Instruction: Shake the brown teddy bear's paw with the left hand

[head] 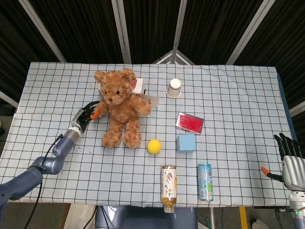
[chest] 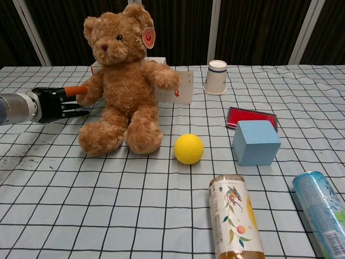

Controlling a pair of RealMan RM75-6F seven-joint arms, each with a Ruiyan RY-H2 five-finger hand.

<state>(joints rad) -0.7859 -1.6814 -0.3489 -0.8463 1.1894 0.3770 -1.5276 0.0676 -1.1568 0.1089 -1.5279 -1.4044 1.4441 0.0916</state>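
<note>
While the left hand [chest: 54,103] is pinching the teddy bear [chest: 123,81] by its soft, light paw [chest: 86,98], the right hand [head: 289,162] is idling open, well apart from the bear.

Box [chest: 153,60] mostly hidden behind teddy bear [chest: 123,81]; can [chest: 322,210] cut off by chest-view edge.

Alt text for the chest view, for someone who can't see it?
The robot's left hand reaches in from the left edge and meets the outstretched paw of a seated brown teddy bear on a checked tablecloth. Right of the bear sit a yellow ball, blue cube, red case and paper cup; a bottle and can lie in front.
</note>
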